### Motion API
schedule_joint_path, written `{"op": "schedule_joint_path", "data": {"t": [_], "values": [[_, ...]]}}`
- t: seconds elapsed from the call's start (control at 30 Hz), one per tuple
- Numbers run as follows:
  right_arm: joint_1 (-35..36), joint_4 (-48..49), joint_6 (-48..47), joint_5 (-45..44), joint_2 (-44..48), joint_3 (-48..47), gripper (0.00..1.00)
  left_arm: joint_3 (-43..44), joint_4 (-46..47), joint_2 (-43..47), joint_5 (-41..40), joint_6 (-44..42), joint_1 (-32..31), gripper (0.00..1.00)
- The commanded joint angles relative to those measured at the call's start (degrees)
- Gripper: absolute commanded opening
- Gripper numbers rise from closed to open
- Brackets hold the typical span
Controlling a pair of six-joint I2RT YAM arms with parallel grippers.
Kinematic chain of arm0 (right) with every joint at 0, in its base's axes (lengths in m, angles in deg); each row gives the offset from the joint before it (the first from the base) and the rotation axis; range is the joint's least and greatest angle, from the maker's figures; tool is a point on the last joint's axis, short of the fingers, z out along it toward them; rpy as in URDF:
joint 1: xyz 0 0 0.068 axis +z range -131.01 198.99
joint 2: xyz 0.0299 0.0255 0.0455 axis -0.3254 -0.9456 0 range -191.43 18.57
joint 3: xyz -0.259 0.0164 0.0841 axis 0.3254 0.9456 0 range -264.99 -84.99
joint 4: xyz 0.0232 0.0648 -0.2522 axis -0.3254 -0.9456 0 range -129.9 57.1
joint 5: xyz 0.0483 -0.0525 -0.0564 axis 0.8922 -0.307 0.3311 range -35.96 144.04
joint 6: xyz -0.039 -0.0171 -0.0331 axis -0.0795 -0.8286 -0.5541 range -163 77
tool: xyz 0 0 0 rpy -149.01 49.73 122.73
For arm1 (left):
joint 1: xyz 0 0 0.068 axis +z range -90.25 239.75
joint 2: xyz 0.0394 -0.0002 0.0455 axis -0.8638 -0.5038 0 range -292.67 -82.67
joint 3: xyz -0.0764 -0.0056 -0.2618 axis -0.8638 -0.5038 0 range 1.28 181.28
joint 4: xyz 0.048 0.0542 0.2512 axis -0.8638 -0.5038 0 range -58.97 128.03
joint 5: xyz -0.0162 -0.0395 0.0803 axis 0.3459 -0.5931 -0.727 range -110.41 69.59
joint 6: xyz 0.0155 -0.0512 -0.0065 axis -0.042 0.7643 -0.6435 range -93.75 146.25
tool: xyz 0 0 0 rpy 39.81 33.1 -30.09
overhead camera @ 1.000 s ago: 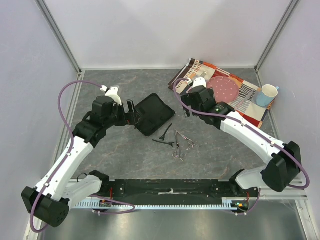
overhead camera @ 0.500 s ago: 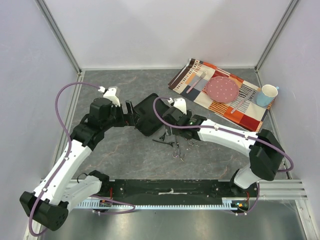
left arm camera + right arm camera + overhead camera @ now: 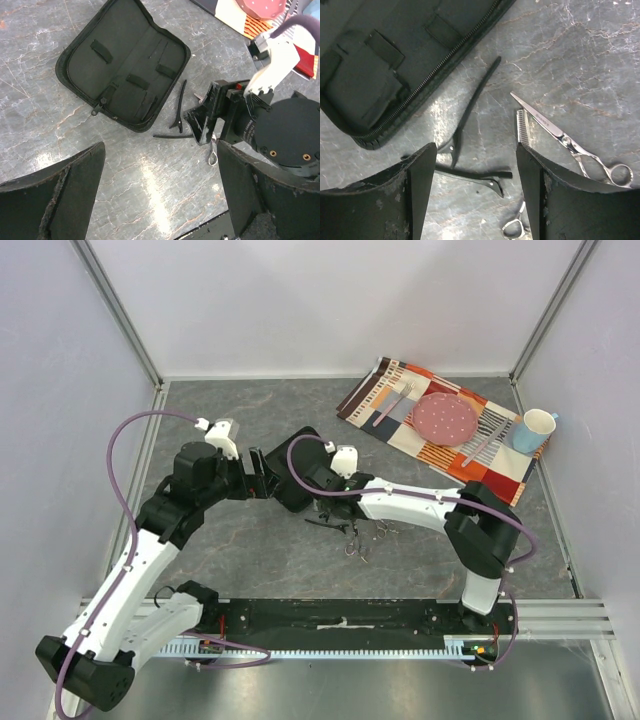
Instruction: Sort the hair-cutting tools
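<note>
- The sloping clip (image 3: 472,102) lies on the bench (image 3: 580,50) just off the zip edge of the open case (image 3: 395,50). The second clip (image 3: 470,175) lies crosswise below its lower end, in the lower middle of the right wrist view.
- The plain scissors (image 3: 560,132) lie to the right of the clips, point toward the upper left and ring toward the lower right. The toothed scissors (image 3: 521,125) lie just beside them, mostly hidden behind a finger of the tool.
- None of the four has moved in the last second, and none is in the case yet.
- What has changed is the right arm. A second ago it was over the placemat (image 3: 365,400) in the upper right of the overhead view. It has since swung across to the centre.
- The right tool (image 3: 475,150) now hangs above the clips with its fingers spread wide and nothing between them. The lower end of the sloping clip and the second clip sit in the gap.
- That suggests the first pick is about to start, most likely a clip. The fingers must come down close to the bench to catch something so thin.
- The left tool (image 3: 161,147) is also spread and empty, hovering near the case's lower edge, and has hardly shifted.
</note>
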Motion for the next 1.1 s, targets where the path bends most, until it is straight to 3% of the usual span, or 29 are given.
{"op": "schedule_joint_path", "data": {"t": [0.0,0.33,0.7,0.9,1.07], "values": [[0.2,0.4,3.4,-2.7,-2.6,-4.2,0.72,-0.7,-0.6,1.3,1.9,-0.8,0.0,0.98],[0.3,0.4,5.4,-1.2,-7.6,-7.3,0.61,-0.3,-1.3,1.1,1.9,-2.5,0.0,0.98],[0.1,0.5,7.5,-1.2,-11.5,-6.3,0.56,-0.3,-1.5,0.8,1.8,-2.9,0.0,0.98],[-0.1,1.2,7.5,-0.9,-12.0,-6.3,0.34,-0.3,-1.7,0.5,1.1,-3.0,0.0,0.98],[-0.4,1.9,7.5,-0.8,-12.1,-6.2,0.03,-0.3,-1.7,-0.7,-0.3,-3.1,0.0,0.98]]}}
